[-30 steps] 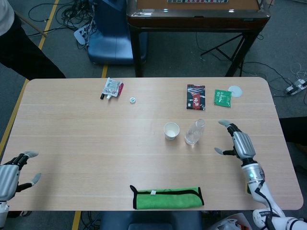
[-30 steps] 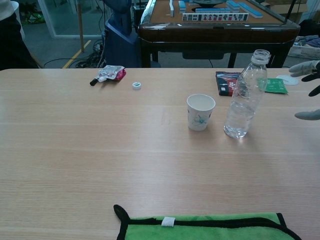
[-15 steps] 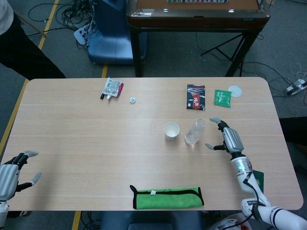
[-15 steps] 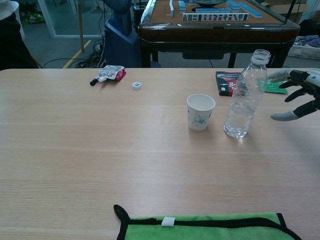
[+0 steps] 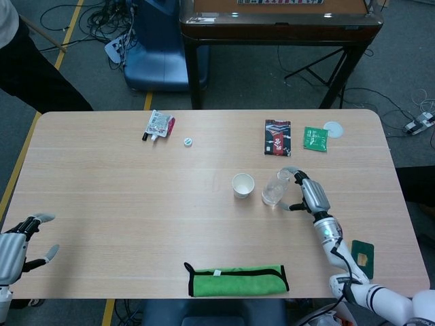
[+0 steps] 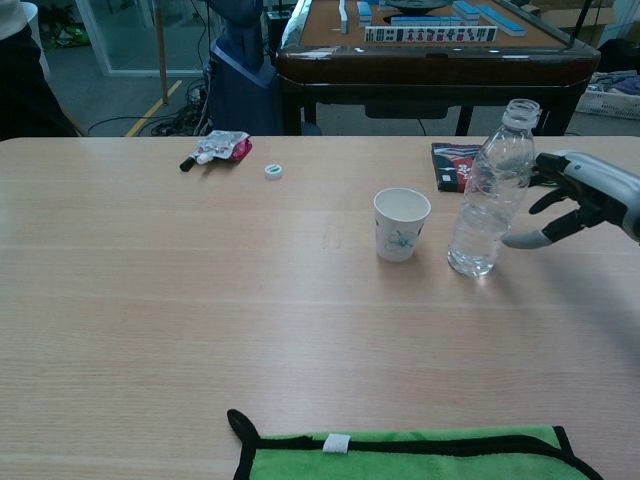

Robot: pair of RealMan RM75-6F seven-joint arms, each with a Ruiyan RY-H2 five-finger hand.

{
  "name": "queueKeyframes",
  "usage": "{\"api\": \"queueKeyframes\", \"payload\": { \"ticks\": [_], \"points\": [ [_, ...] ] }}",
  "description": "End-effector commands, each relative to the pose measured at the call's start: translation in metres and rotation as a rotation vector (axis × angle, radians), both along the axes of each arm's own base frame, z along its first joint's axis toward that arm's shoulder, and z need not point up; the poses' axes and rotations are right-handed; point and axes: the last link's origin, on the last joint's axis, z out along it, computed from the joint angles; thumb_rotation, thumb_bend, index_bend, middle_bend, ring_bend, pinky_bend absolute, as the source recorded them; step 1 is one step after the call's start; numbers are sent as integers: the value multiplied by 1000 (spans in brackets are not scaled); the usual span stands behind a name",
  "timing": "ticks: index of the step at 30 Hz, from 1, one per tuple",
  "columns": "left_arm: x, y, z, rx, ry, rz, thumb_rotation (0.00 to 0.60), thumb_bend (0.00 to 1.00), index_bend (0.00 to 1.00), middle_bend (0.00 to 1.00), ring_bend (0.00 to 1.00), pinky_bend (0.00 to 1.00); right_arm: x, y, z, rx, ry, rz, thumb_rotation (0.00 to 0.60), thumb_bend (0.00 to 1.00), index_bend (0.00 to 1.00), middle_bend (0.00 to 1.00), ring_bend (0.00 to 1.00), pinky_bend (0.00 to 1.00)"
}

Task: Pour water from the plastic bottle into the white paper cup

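A clear plastic bottle (image 5: pixel 275 188) (image 6: pixel 490 190) stands upright and uncapped in the middle right of the table, with water in it. Just left of it stands the white paper cup (image 5: pixel 242 185) (image 6: pixel 401 223), upright and empty-looking. My right hand (image 5: pixel 306 193) (image 6: pixel 580 195) is spread at the bottle's right side, its fingers close to the bottle but not closed around it. My left hand (image 5: pixel 17 244) hovers open at the table's near left corner, far from both. A small bottle cap (image 5: pixel 188 141) (image 6: pixel 273 171) lies toward the far left.
A green cloth (image 5: pixel 236 280) (image 6: pixel 415 457) lies at the near edge. At the far side lie a crumpled pouch (image 5: pixel 158 125), a dark red packet (image 5: pixel 277 137), a green packet (image 5: pixel 315 138) and a white disc (image 5: pixel 333 129). A person stands at the far left.
My right hand has moved left across the table, from well clear of the bottle to right beside it, fingers still spread. The bottle, cup and left hand have not moved.
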Motion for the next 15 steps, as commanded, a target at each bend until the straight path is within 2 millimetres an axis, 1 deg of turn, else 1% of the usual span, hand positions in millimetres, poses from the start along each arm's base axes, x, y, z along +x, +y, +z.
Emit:
{"api": "queueKeyframes", "payload": {
  "ticks": [1, 8, 15],
  "points": [
    [0, 0, 0, -2, 1, 2, 600, 214, 295, 293, 415, 593, 3, -1, -4, 9, 0, 7, 600, 0, 164, 153, 123, 284],
    [0, -1, 0, -3, -2, 5, 600, 213, 296, 293, 415, 593, 8, -6, -13, 24, 1, 16, 600, 0, 164, 160, 123, 284],
    [-1, -1, 1, -5, -9, 10, 600, 213, 298, 293, 415, 593, 12, -8, -22, 8, -13, 42, 600, 0, 164, 201, 123, 284]
  ]
}}
